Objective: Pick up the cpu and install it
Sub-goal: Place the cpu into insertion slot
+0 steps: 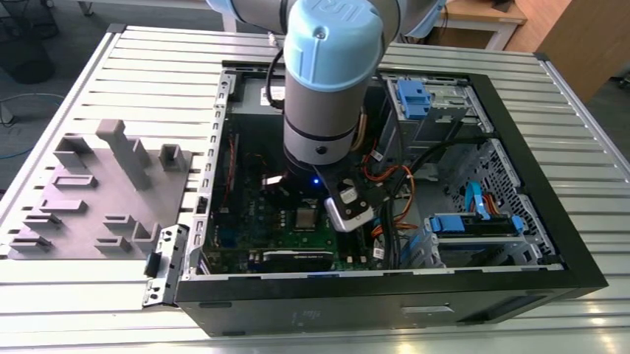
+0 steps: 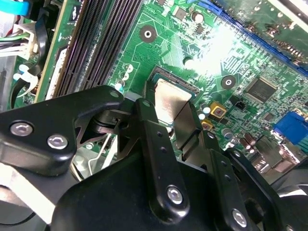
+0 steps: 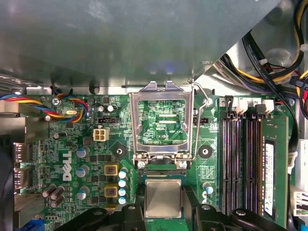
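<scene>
Green motherboard (image 3: 214, 169) inside case (image 1: 394, 313): fingers (image 2: 153, 144) clasp the cpu (image 3: 162, 198) beside raised socket frame (image 3: 134, 122).

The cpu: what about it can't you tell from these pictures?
Second wrist view: the pincer covers part of the cpu, hiding its outline.
First wrist view: the cpu covers the socket, so its seating cannot be judged.
Exterior view: the cpu is too small for detail; the arm blocks what lies beside it.

cpu (image 3: 163, 192) near edge hidden behind gripper (image 3: 163, 206), socket (image 3: 161, 168) mostly covered, memory slots (image 2: 101, 38) cut off
</scene>
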### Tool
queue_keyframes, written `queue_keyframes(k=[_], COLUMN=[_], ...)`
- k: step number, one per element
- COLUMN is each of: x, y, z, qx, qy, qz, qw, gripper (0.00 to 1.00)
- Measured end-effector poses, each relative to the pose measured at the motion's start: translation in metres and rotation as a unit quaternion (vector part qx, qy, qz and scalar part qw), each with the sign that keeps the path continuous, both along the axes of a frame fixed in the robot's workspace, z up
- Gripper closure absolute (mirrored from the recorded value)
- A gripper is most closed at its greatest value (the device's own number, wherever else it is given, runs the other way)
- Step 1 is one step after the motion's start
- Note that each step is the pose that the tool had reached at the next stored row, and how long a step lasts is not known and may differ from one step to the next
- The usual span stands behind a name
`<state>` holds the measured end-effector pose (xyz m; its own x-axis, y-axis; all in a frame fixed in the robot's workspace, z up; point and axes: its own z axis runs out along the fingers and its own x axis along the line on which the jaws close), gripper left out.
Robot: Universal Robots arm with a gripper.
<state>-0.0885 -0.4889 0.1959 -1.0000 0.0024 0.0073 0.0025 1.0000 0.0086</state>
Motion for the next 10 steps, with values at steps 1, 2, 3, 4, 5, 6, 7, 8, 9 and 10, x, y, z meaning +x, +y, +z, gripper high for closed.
queue_keyframes(k=[1, 2, 3, 4, 5, 6, 7, 8, 9, 10], x=[-0.0002, -0.0004, -0.0005, -0.0008, -0.0012, -0.0015, -0.0018, -0.0018, -0.0018, -0.0018], y=[-0.0001, -0.0002, -0.0004, -0.0005, -0.0006, -0.0007, -0.0008, -0.0008, -0.0009, -0.0009], z=[0.0000, -0.0003, -0.0006, -0.0010, -0.0014, -0.0019, -0.0022, -0.0027, -0.0035, -0.0042], qx=[0.0000, 0.0002, 0.0001, 0.0002, 0.0004, 0.0004, 0.0004, 0.0004, 0.0004, 0.0004], qy=[-0.0001, -0.0003, -0.0005, -0.0009, -0.0014, -0.0017, -0.0020, -0.0022, -0.0023, -0.0024], qz=[0.000, 0.000, 0.000, 0.000, 0.000, 0.000, 0.000, 0.000, 0.000, 0.000], qw=[1.00000, 1.00000, 1.00000, 1.00000, 1.00000, 1.00000, 1.00000, 1.00000, 1.00000, 1.00000], gripper=[0.59, 0.59, 0.59, 0.59, 0.59, 0.59, 0.59, 0.59, 0.59, 0.59])
